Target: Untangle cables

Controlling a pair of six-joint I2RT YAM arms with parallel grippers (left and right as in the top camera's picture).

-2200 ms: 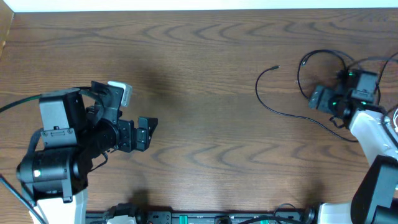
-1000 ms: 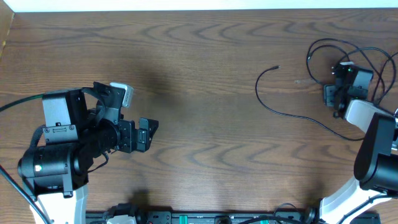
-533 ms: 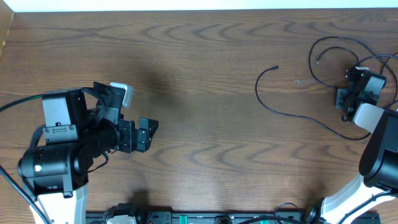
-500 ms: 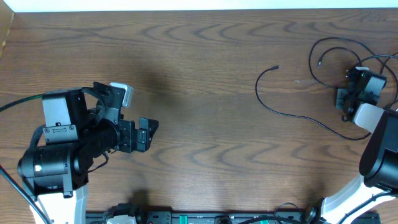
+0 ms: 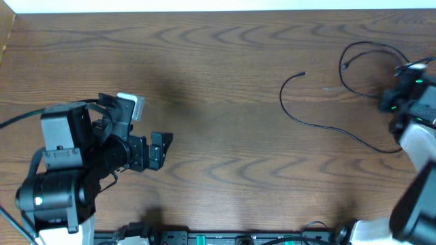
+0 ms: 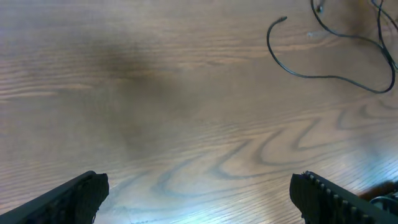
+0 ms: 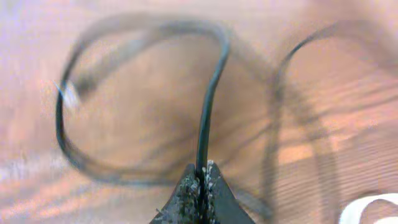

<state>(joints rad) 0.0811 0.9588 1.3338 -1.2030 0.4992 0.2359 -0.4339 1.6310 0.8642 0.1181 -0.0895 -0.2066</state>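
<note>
My right jaws are clenched on the black cord [image 7: 208,106] at the far right edge of the counter [image 5: 218,68]. My left jaws hang released, well apart from it. If I pull hard, the 2 curves beside my grip could cinch into a knot, or the thin cord could slip free. It looks thin, limp and looping, with 1 small plug end [image 5: 303,74] trailing toward mid-counter.
</note>
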